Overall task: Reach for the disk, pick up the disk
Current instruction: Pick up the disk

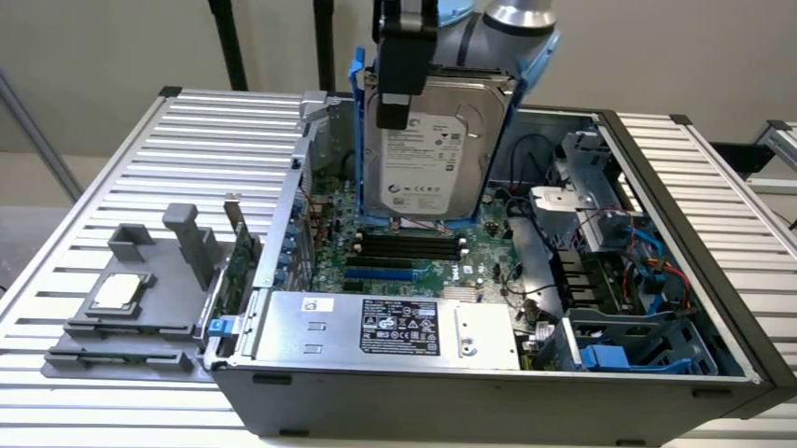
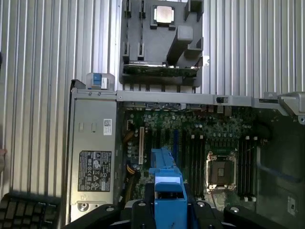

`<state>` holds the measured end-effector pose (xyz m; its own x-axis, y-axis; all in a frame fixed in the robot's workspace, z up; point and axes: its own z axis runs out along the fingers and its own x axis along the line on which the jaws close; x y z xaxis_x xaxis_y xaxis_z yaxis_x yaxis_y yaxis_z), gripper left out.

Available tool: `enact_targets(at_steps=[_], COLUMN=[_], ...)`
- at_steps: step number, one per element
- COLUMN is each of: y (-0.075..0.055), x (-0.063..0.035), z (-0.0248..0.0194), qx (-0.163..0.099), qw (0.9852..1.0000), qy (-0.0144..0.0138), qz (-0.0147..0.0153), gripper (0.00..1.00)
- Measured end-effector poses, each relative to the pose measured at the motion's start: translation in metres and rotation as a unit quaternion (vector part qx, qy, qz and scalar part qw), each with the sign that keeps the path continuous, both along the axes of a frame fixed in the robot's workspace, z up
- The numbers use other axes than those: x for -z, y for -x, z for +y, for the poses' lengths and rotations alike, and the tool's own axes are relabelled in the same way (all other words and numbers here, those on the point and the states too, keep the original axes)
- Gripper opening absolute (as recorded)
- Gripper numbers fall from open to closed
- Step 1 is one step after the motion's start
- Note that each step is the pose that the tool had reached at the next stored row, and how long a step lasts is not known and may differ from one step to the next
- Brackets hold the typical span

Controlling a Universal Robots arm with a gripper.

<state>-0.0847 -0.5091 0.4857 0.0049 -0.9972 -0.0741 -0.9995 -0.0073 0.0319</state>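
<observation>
1. Resting at the exterior view's left, a grey fixture (image 1: 137, 299) with a small square chip (image 1: 116, 292) on the bench (image 1: 75, 215) is kept well apart from the work.
2. Near the middle, the disk (image 1: 434, 149) is held clamped in the tool (image 1: 412, 56), lifted above the motherboard (image 1: 412, 252) of the open computer case (image 1: 697, 280).
3. A slip could be caused by the narrow grip on the disk's top end; the board below would be struck.
4. At the right, cables (image 1: 648, 261) could be snagged if the disk were swung.

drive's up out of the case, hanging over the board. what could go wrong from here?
1. The gripper holds the disk upright by its top end; a weak hold could let it slip.
2. The motherboard and its memory slots lie directly beneath, so a drop might damage both.
</observation>
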Motion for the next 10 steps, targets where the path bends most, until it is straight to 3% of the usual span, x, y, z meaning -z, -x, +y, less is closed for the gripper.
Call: enact_targets(at_steps=[10], y=[-0.046], x=[0.0000], z=[-0.0179], qx=[0.000], qw=[1.0000], qy=[0.0000], qz=[0.0006], gripper=[0.33])
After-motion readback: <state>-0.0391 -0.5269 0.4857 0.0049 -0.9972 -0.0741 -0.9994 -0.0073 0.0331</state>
